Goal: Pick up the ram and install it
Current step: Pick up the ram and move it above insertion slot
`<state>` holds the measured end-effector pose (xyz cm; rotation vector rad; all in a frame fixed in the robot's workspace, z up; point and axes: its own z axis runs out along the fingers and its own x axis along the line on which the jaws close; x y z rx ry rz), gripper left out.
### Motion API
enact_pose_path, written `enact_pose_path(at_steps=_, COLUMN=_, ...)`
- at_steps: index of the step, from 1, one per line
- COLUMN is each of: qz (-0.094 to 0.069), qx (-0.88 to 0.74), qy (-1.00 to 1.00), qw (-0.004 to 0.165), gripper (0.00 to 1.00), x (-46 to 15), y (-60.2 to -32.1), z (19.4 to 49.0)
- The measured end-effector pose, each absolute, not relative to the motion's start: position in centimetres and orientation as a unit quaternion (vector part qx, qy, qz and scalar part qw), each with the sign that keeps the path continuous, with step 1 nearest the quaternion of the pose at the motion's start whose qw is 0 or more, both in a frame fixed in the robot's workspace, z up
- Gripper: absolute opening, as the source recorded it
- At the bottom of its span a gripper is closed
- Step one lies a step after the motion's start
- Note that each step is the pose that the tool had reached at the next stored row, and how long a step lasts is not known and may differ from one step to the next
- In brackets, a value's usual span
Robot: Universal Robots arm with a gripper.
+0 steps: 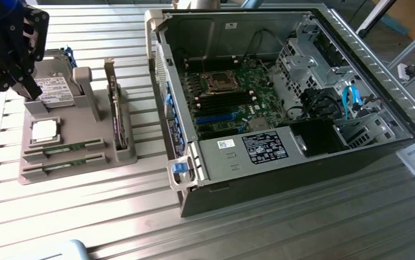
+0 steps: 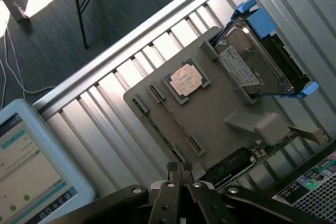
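Two ram sticks (image 1: 69, 147) stand on edge in the gray tray's (image 1: 95, 122) near slots, their long axes running across the exterior view. The gripper (image 1: 28, 91), pinched shut and empty, hangs by the hard drive (image 1: 57, 86) at the tray's far end, with the processor (image 1: 45, 130) between the drive and the ram.

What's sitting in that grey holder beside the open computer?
A hard drive, a square silver chip, two ram sticks in slots and an upright card. The end effector hides part of the drive.

Nothing reads clearly from here: the white label (image 2: 239, 69) on the hard drive (image 2: 262, 51), the black sticker (image 1: 265, 147) on the power supply (image 1: 226, 157) and the tablet screen (image 2: 26, 177) are all illegible.
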<state>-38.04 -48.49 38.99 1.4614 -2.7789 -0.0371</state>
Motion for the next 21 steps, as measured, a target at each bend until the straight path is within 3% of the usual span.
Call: enact_pose_path(at_steps=21, qz=-0.01, qx=0.687, qy=-0.727, qw=0.004, gripper=0.11, x=-38.04, y=-48.49, z=38.57)
